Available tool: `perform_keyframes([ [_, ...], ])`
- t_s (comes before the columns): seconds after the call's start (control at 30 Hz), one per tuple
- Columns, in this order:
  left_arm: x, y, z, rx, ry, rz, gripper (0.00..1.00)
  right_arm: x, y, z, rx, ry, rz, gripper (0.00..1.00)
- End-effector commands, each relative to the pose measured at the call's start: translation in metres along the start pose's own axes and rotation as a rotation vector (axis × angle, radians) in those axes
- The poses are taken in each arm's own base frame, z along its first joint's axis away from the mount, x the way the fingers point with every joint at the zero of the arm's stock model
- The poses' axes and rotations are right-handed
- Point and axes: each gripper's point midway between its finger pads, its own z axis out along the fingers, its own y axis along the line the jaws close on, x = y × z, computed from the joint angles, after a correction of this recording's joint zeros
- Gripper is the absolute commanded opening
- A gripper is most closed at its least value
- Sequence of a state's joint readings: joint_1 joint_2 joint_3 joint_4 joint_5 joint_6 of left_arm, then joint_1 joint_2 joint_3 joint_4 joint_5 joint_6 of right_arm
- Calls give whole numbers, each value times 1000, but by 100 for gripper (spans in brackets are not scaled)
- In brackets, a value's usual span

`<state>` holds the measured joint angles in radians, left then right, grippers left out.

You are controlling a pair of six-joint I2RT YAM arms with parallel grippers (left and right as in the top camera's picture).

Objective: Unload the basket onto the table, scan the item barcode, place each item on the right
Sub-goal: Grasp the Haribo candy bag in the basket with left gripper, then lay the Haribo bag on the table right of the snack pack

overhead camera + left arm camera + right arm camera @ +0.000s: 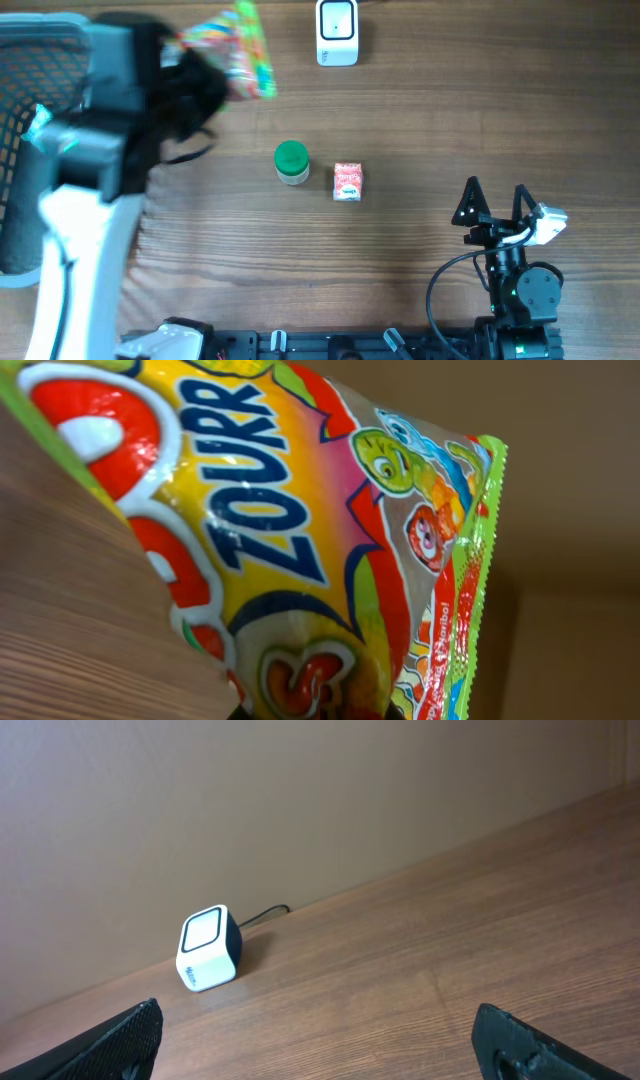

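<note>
Gripping the sweet bag (245, 45), the left claw (210, 75) is clamped shut on it above the far left of the bench (450, 110), just right of a mesh basket (20, 130). Scanner (337, 33) stands far centre, apart from the bag. Green-lidded jar (291, 162) and red packet (347, 181) sit mid-bench. Right claw (495, 200), near right, is spread wide, holding nothing.
</note>
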<state>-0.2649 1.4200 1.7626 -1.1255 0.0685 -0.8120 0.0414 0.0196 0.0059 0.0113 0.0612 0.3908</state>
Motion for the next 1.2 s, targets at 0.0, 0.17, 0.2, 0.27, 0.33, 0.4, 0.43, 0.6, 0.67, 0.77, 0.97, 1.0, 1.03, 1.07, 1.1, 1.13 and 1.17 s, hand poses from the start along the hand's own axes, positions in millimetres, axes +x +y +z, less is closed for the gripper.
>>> perform_keyframes([
  [0.0, 70, -29, 70, -57, 171, 198, 4, -1, -1, 0, 7, -6, -14, 100],
  [0.17, 179, -36, 155, -156, 391, 378, 4, -1, -1, 0, 7, -6, -14, 100],
  [0.2, 198, -35, 169, -172, 421, 407, 4, -1, -1, 0, 7, -6, -14, 100],
  [0.27, 244, -32, 197, -191, 482, 494, 4, -1, -1, 0, 7, -6, -14, 100],
  [0.33, 267, -28, 210, -201, 509, 532, 4, -1, -1, 0, 7, -6, -14, 100],
  [0.4, 288, -23, 224, -212, 531, 560, 4, -1, -1, 0, 7, -6, -14, 100],
  [0.43, 293, -22, 229, -214, 531, 567, 4, -1, -1, 0, 7, -6, -14, 100],
  [0.6, 316, -14, 251, -230, 537, 601, 4, -1, -1, 0, 7, -6, -14, 100],
  [0.67, 315, -13, 251, -240, 521, 611, 7, -1, -1, 0, 7, -6, -14, 100],
  [0.77, 309, -12, 244, -255, 510, 616, 24, -1, -1, 0, 7, -6, -14, 100],
  [0.97, 283, -45, 207, -163, 446, 611, 87, -1, -1, 0, 7, -6, -13, 100],
  [1.0, 272, -54, 196, -133, 420, 618, 100, -1, -1, 0, 7, -6, -14, 99],
  [1.03, 259, -65, 183, -103, 381, 621, 100, -1, -1, 0, 7, -6, -13, 100],
  [1.07, 246, -73, 172, -77, 345, 623, 100, -1, -1, 0, 7, -6, -14, 100],
  [1.1, 233, -80, 160, -59, 303, 615, 100, -1, -1, 0, 7, -6, -14, 100],
  [1.13, 210, -89, 141, -32, 235, 595, 100, -1, -1, 0, 7, -6, -13, 100],
  [1.17, 190, -94, 127, -15, 182, 575, 100, -1, -1, 0, 7, -6, -14, 99],
])
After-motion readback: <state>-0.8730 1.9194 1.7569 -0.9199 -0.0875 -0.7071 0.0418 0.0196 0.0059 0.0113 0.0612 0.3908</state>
